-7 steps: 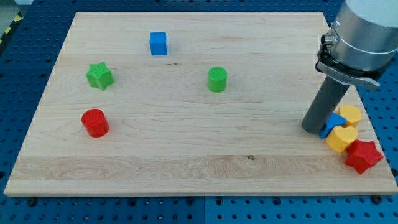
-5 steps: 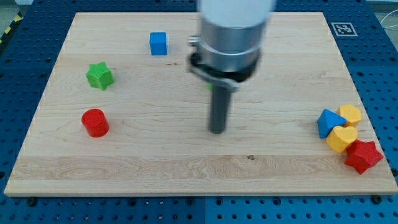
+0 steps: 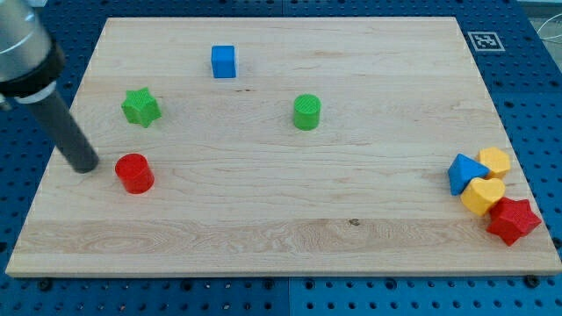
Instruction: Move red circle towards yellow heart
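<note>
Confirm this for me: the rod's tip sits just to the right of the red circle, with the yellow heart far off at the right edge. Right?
Not quite. The camera view shows my tip just left of the red circle, not right. The yellow heart is indeed far off at the view's right edge.

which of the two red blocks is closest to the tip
The red circle, just to the view's right of my tip. The red star lies far off at the view's bottom right.

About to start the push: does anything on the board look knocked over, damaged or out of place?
Nothing stands out. The red circle sits flat just right of my tip, and the yellow heart is in the tight cluster at the view's right with the red star.
</note>
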Motion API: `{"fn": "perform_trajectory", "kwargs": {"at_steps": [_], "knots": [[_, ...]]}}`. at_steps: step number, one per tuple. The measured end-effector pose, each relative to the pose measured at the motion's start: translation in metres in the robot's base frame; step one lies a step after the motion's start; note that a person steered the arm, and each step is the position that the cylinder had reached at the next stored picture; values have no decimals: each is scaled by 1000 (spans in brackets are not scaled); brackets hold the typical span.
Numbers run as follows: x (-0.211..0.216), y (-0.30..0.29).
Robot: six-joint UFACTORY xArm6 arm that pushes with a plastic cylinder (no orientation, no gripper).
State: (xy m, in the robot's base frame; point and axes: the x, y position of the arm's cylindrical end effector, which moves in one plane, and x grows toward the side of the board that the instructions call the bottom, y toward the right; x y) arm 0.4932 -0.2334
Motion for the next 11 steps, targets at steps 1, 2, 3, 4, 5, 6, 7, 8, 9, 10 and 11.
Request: {"fn": "perform_trajectory", "kwargs": {"at_steps": [1,2,3,4,5,6,7,8,9,10,11], "knots": [[47,34],[62,74],[46,75],[39,46],[31,11],[1,0],[-6,36],[20,68],[30,109],[31,161],[23,177]]}}
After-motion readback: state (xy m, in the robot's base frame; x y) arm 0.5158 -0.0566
